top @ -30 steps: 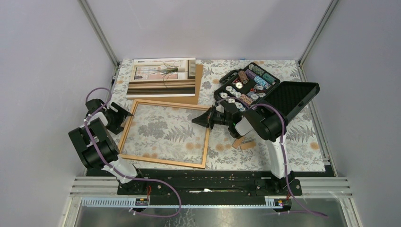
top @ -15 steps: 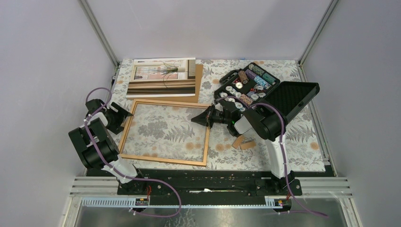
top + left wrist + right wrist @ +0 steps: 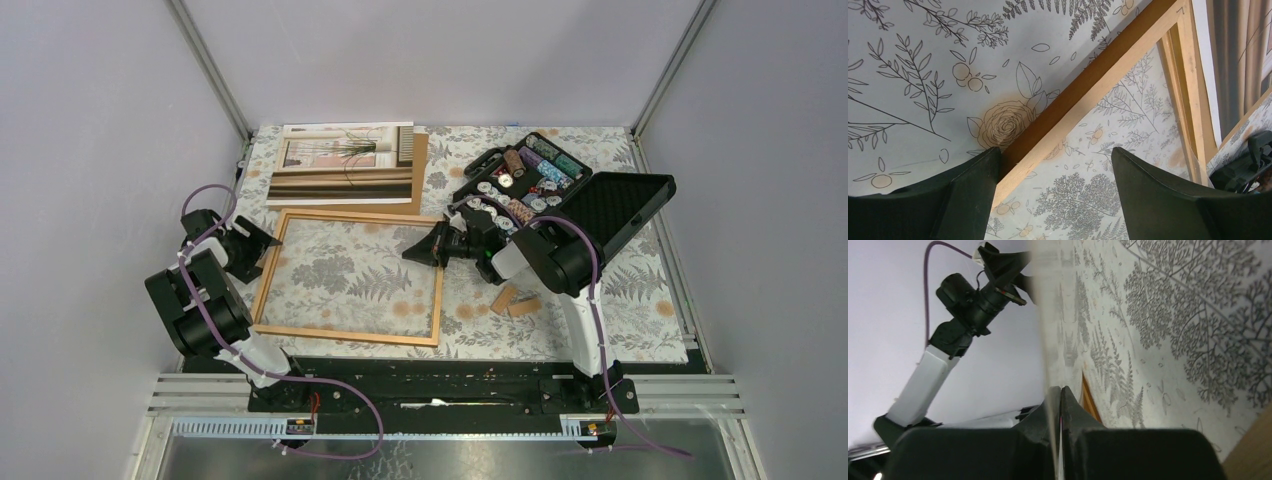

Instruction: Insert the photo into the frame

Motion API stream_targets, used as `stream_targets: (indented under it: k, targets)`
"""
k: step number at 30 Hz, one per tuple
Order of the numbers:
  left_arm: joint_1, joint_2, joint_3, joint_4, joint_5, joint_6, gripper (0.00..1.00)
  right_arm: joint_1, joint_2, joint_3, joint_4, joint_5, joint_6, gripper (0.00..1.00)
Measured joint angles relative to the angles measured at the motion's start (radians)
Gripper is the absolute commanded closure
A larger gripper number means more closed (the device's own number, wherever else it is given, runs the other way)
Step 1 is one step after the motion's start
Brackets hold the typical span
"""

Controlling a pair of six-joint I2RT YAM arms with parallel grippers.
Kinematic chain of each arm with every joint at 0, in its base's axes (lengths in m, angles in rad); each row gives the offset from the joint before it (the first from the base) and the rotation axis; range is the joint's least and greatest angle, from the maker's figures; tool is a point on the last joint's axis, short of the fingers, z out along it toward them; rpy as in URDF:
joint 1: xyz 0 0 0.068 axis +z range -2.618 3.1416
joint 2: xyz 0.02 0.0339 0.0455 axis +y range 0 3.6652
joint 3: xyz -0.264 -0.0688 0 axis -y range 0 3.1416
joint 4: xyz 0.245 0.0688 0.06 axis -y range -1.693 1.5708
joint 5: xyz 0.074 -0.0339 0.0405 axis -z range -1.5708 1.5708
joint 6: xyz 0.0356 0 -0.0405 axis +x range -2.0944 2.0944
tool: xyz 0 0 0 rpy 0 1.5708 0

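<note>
Orange-tan wooden picture frame (image 3: pixel 345 333) lies flat on the table's left half. Your right gripper (image 3: pixel 1060 390) has its fingers pressed together on what looks like the thin clear pane (image 3: pixel 350 280) at the frame's 3 o'clock edge. Your left gripper (image 3: pixel 1054 155) stands wide open astride the 9 o'clock rail, holding nothing. The large plant-by-a-window paper print (image 3: pixel 345 165) waits face up at 12 o'clock, on the plain brown backing board (image 3: pixel 421 175). You seem to be working the pane loose: keep the pinch shallow, raise slowly, and let the left fingers brace the rail against sliding. Compared with a second ago, the right gripper has edged toward 9 o'clock and the frame's near right corner has crept toward 12. The print and the left arm are unmoved.
</note>
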Motion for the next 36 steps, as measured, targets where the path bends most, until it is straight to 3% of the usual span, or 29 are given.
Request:
stream_targets:
  k: [8,14,23,29,36]
  targets:
    - [0.0,0.0,0.0,0.005,0.0,0.006,0.16,0.002,0.0,0.035,-0.134,-0.001,-0.152,0.85]
    - [0.0,0.0,0.0,0.003,0.006,0.006,0.16,0.003,-0.018,0.045,-0.211,0.004,-0.193,0.65]
    - [-0.016,-0.024,-0.008,-0.018,0.014,-0.003,0.08,0.019,-0.124,0.085,-0.549,0.085,-0.342,0.43]
    - [-0.065,-0.152,-0.011,-0.075,-0.046,-0.011,0.01,0.035,-0.166,0.127,-0.751,0.16,-0.436,0.38]
    - [-0.166,-0.369,-0.011,-0.105,-0.209,-0.011,0.01,0.042,-0.192,0.149,-0.845,0.192,-0.478,0.31]
